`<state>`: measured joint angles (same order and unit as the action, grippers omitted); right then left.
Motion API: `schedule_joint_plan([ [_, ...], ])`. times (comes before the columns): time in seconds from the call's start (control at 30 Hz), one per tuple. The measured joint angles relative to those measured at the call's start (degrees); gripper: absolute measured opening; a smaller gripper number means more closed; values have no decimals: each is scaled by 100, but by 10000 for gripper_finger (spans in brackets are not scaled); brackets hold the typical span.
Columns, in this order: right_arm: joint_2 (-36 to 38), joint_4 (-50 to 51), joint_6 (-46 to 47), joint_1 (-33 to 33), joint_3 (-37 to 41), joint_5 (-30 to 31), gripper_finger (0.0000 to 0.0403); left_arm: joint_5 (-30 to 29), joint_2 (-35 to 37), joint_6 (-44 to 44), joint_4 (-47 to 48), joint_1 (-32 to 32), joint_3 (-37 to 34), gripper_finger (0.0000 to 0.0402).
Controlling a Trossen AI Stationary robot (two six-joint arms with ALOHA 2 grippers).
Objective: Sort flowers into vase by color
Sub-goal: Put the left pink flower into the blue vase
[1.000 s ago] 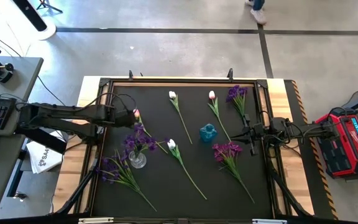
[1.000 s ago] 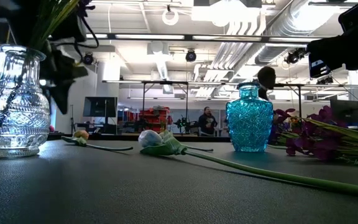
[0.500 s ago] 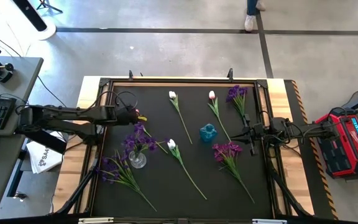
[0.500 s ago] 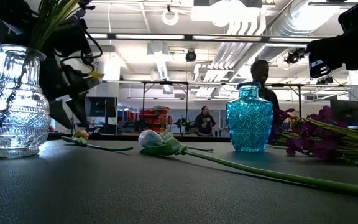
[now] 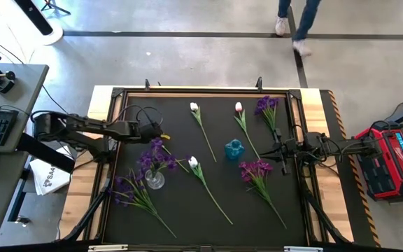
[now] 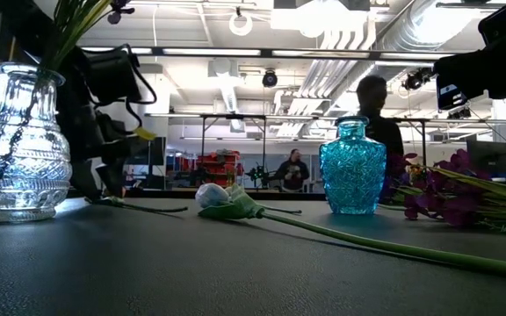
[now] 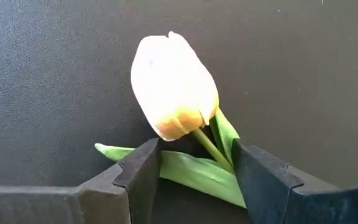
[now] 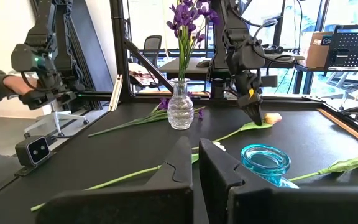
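My left gripper [image 5: 157, 132] is open and down at the mat in the left part of the table. Its fingers stand on either side of a pale pink tulip's [image 7: 174, 87] stem [image 7: 211, 149], just below the bloom; I cannot tell if they touch it. The tulip lies flat on the black mat. A clear glass vase [image 5: 154, 180] with purple sprigs [image 5: 156, 155] stands just nearer. A teal vase [image 5: 234, 149] stands at mid-table. My right gripper [image 5: 280, 149] is shut and empty, hovering right of the teal vase.
Two tulips [image 5: 194, 107] [image 5: 238, 107] and a purple sprig [image 5: 266, 105] lie along the far side. Another tulip [image 5: 193, 162] and purple sprigs [image 5: 256, 169] [image 5: 124, 189] lie nearer. A raised frame [image 5: 201, 89] runs round the mat. A person [image 5: 296, 21] walks beyond the far edge.
My left gripper has gone a little further in from the table's left edge and down onto the mat, and its open fingers now straddle the pale pink tulip's stem. The tulip has stayed where it lay.
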<state>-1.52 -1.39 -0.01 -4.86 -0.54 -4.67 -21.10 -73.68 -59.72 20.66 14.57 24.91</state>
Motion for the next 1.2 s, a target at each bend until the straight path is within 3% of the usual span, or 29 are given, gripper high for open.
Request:
schedule_joint_plan([
  [0.2,0,-2,0,-2,0,2,0,-83,-29,-2,-76,4,-2,161],
  [0.6,-1,0,0,0,0,0,0,-305,-44,1,-319,4,-13,44],
  [0.77,-1,0,0,0,0,0,0,-553,-44,343,-846,4,-15,7],
  [1.2,1,-2,0,0,0,2,0,-665,-40,2120,-3073,-132,-13,4],
])
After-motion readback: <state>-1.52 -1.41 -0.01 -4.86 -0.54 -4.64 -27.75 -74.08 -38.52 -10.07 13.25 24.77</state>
